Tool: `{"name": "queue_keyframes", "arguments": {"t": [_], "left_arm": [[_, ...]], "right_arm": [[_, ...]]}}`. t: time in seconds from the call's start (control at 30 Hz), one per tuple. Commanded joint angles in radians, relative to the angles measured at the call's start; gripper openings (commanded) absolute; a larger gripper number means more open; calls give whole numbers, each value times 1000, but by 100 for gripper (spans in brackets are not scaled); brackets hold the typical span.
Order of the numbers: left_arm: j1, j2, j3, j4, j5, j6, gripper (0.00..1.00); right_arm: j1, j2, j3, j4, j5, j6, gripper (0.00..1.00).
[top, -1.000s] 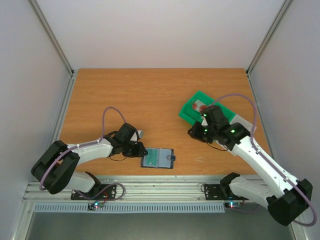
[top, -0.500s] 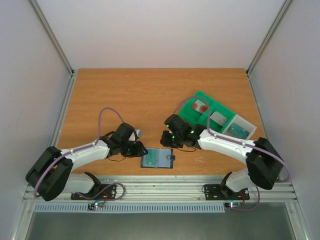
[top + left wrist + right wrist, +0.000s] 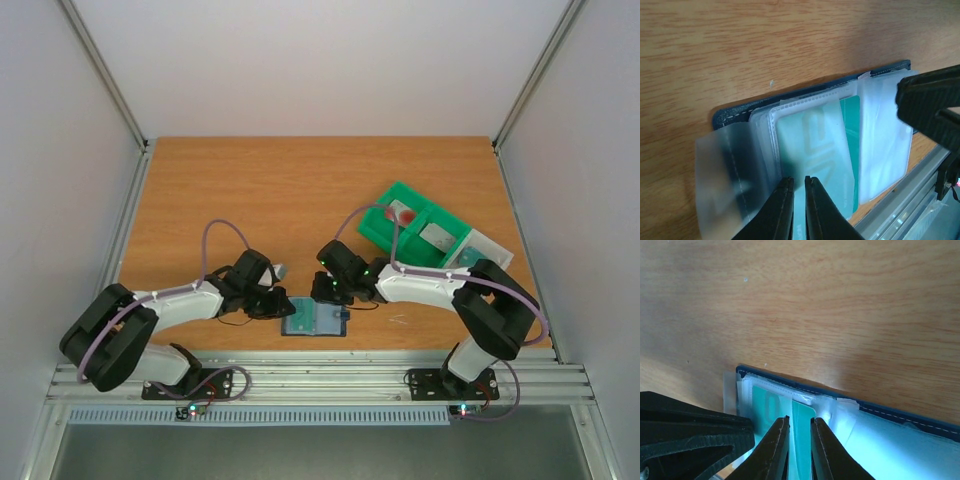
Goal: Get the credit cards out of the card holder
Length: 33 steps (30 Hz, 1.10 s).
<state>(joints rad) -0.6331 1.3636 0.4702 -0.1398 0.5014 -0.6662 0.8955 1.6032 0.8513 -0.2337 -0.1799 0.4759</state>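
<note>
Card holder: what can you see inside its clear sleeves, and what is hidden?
A pale patterned card and a teal card show through the sleeves. Any cards beneath them are covered, so their number cannot be told.

- Top view: high at the near edge, looking down over the whole bench (image 3: 280, 190).
- Wrist views: very close, from opposite sides, sharing the card holder (image 3: 760, 120).

White arm links (image 3: 185, 300), black joints (image 3: 105, 335), purple cables (image 3: 222, 222).
</note>
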Motion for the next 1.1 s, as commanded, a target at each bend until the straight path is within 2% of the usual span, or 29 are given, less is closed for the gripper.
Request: {"name": "queue_keyframes", "arguments": {"t": [0.0, 0.5, 1.07], "left_arm": [[2, 34, -25, 43, -12, 20, 9], [1, 30, -39, 44, -23, 19, 10], [2, 28, -39, 44, -27, 22, 10]], "right_arm": [[16, 30, -11, 62, -19, 12, 14], [17, 43, -38, 45, -3, -16, 15], [17, 73, -63, 141, -66, 10, 12]]}}
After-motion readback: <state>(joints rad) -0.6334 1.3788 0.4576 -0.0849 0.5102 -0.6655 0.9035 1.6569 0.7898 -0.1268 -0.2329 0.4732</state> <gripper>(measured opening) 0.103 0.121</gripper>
